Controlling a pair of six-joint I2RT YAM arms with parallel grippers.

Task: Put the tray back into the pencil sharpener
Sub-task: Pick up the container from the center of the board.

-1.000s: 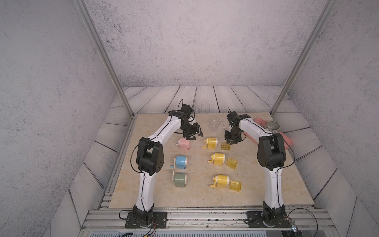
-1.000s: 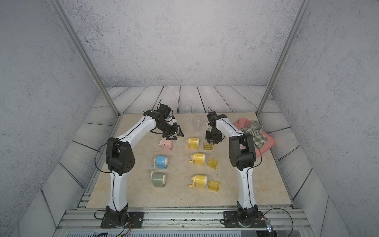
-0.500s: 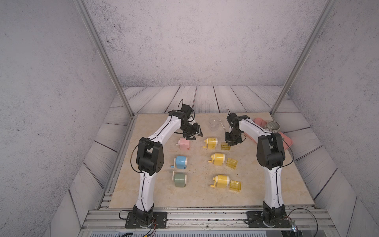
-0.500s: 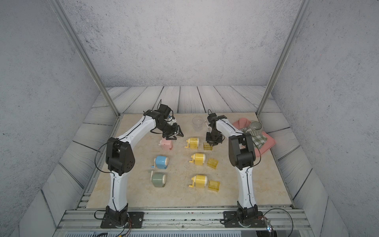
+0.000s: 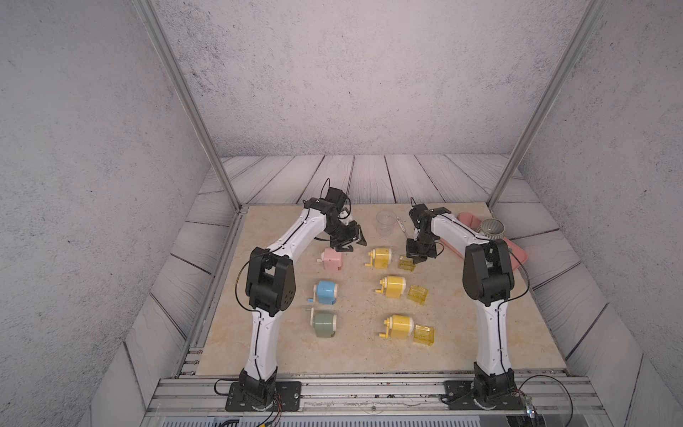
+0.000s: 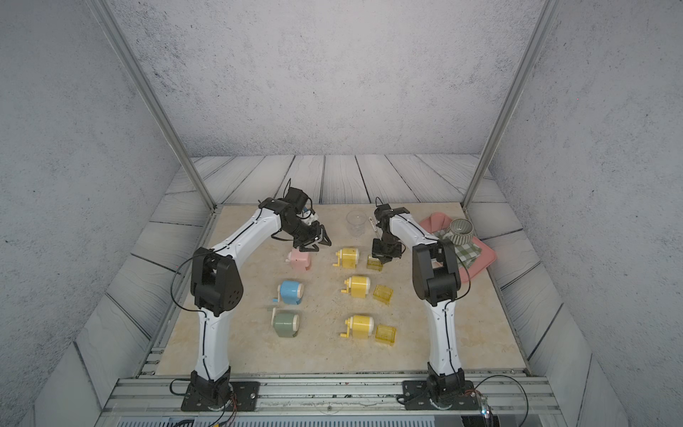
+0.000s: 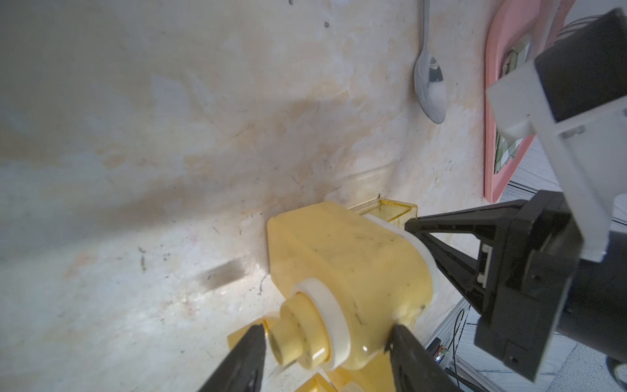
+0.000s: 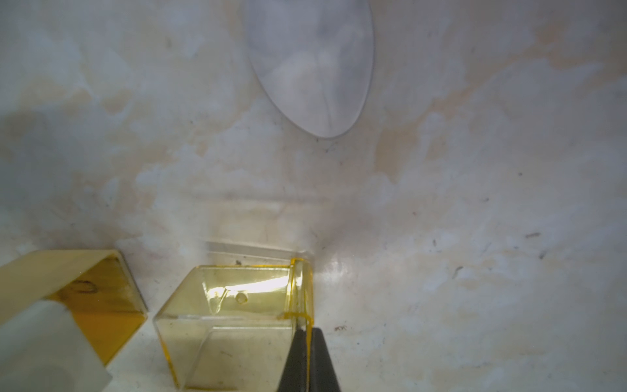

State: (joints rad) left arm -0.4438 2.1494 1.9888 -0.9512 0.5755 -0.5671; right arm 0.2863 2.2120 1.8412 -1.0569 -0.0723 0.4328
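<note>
Tray (image 8: 230,305), clear yellow: standing just beside the open end of the rearmost yellow pencil sharpener (image 5: 381,256), not inserted. Right gripper (image 8: 307,339) pinches its end wall. Left gripper (image 5: 356,244) spread, near that sharpener, holding nothing.

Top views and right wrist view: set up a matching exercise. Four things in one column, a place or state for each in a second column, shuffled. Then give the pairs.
Things
1. pink sharpener
2. green sharpener
3. right gripper
4. striped mug

Places or states
A. shut on the wall of a yellow tray
B. on the pink platter
C. next to the blue sharpener, on its side nearer the arm bases
D. next to the blue sharpener, on its far side

Pairs: 1-D, 2-C, 3-A, 4-B
</note>
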